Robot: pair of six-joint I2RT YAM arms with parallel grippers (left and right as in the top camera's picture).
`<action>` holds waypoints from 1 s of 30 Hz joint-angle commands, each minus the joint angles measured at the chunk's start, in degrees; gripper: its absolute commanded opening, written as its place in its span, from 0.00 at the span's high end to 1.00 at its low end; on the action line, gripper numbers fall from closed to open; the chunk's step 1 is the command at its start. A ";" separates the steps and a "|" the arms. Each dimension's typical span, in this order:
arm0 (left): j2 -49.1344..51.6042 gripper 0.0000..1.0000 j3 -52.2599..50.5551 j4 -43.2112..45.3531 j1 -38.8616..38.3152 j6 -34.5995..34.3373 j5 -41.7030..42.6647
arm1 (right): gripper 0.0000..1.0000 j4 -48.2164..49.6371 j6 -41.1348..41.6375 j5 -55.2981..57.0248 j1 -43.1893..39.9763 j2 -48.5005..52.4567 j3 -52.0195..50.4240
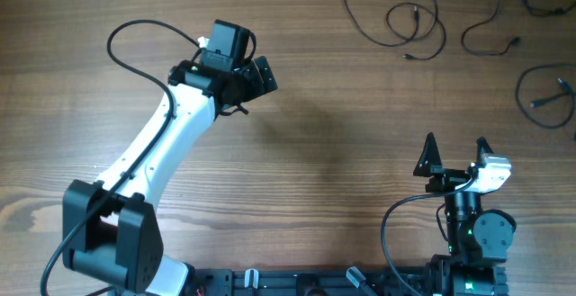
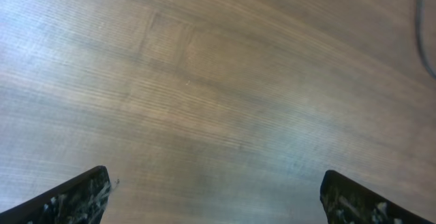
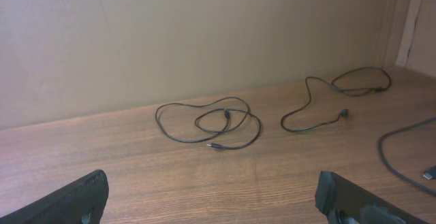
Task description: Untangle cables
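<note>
Separately, the three cables (image 1: 414,12) lay as loose black loops on the far right part of the wooden table (image 1: 315,152), apart from one another and from both arms. The left gripper (image 1: 259,71) hung over bare wood toward the far left of centre, its jaws spread wide with nothing between them. The right gripper (image 1: 454,152) sat near the front right edge, pointed toward the cables, jaws likewise wide apart and holding nothing, well short of the nearest loop.
</note>
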 commanded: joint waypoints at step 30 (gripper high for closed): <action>-87.21 0.00 -51.98 15.34 16.52 17.11 4.63 | 0.00 0.28 -1.03 -0.44 -0.39 -0.61 -0.11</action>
